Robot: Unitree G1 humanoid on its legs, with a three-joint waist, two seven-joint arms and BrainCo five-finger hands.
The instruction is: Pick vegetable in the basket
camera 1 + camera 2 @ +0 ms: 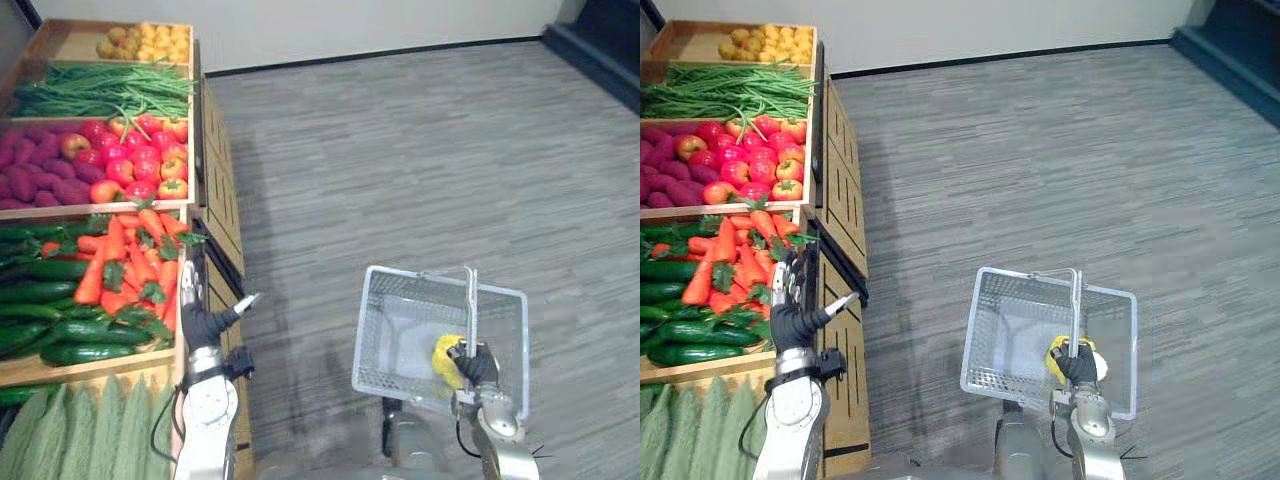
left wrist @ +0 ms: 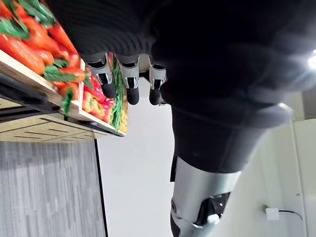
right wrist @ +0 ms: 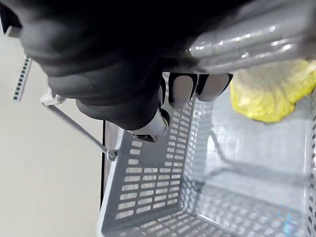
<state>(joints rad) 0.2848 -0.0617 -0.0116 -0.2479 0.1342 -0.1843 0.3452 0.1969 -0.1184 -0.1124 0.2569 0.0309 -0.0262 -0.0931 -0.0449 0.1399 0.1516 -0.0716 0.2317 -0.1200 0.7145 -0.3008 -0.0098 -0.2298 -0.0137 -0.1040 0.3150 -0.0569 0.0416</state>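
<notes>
The right robot hand [image 1: 476, 366] is clenched round the handle [image 1: 471, 300] of a grey mesh basket [image 1: 381, 335], which hangs from it above the grey floor [image 1: 420, 150], well apart from the wooden stand [image 1: 222, 215]. In the right wrist view its fingers [image 3: 181, 90] curl over the bar. A yellow vegetable [image 3: 274, 91] lies on the basket's bottom, at the end nearest the robot and right under that hand; the pictures do not show what kind it is.

The left robot hand [image 1: 201, 326] is released, fingers straight and spread, holding nothing. It hovers at the stand's right edge, level with the crate of carrots [image 1: 130, 260]; the fingers point up along the crate's rim and the thumb points out over the floor. In the left wrist view its fingers [image 2: 131, 79] hang free with the carrots just beyond them.

Cucumbers [image 1: 50, 310] fill the left part of the carrots' crate. Farther back along the stand come a crate of red and purple produce [image 1: 95, 160], then green beans [image 1: 100, 90], then small yellow produce [image 1: 145, 42] at the far corner. Pale green vegetables [image 1: 80, 430] lie at the near end.
</notes>
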